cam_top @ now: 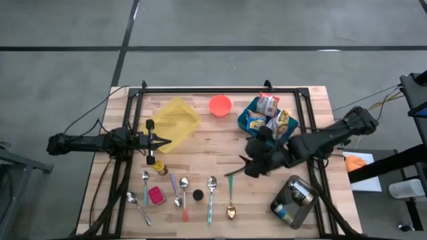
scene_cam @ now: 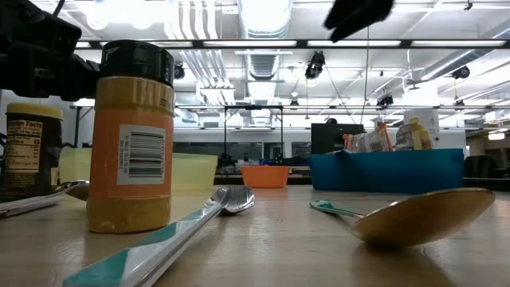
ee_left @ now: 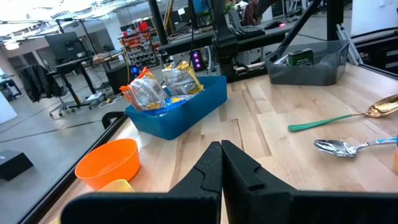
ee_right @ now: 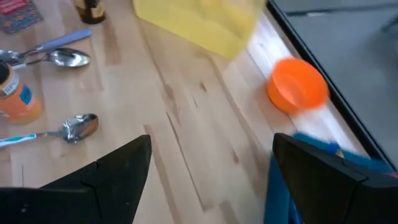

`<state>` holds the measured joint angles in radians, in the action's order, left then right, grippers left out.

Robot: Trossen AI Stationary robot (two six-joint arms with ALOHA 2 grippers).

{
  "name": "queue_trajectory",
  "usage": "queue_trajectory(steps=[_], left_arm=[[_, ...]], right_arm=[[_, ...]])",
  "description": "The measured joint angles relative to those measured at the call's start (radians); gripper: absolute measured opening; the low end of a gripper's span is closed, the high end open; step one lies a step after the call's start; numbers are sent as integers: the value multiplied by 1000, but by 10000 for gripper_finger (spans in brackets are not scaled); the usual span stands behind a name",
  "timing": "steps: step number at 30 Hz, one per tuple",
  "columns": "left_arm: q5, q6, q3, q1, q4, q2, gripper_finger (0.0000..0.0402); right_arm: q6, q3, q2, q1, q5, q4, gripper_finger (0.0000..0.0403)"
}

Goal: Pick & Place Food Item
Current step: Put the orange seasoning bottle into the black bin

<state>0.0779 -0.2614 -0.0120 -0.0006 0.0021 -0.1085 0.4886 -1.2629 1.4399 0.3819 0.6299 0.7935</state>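
Now, your right gripper (cam_top: 251, 162) hangs wide open and empty just short of the blue bin (cam_top: 248, 123) by the table's far edge, where the snack packets (cam_top: 267, 105) sit. They look light, crinkly and slippery; pinch one across its crimped top. Left gripper (cam_top: 165, 140) waits closed.

left arm lies stretched low across the left side of the wooden surface (cam_top: 213, 143), reaching in from the left edge, its dark two-finger left claw (cam_top: 162, 140) pointing toward the middle. those fingers (ee_left: 211, 168) are pressed tight together, nothing between them. right arm comes in from the right edge, angled down toward the centre, elbow raised near the surface's right rim. its dark right claw (cam_top: 248, 162) hangs over the middle of the surface, fingers (ee_right: 118, 168) spread wide apart, nothing gripped between them.
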Motion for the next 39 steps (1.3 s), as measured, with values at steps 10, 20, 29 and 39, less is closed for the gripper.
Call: queue_trajectory(steps=[10,20,29,39], left_arm=[[0,0,0,0,0,0,0],[0,0,0,0,0,0,0],[0,0,0,0,0,0,0],[0,0,0,0,0,-12,0]], right_arm=[[-380,121,0,-152,-299,-382,334],[-474,279,0,-167,-497,-747,334],[-439,444,15,-125,-553,-1112,334],[-403,483,166,-61,-562,-1317,334]])
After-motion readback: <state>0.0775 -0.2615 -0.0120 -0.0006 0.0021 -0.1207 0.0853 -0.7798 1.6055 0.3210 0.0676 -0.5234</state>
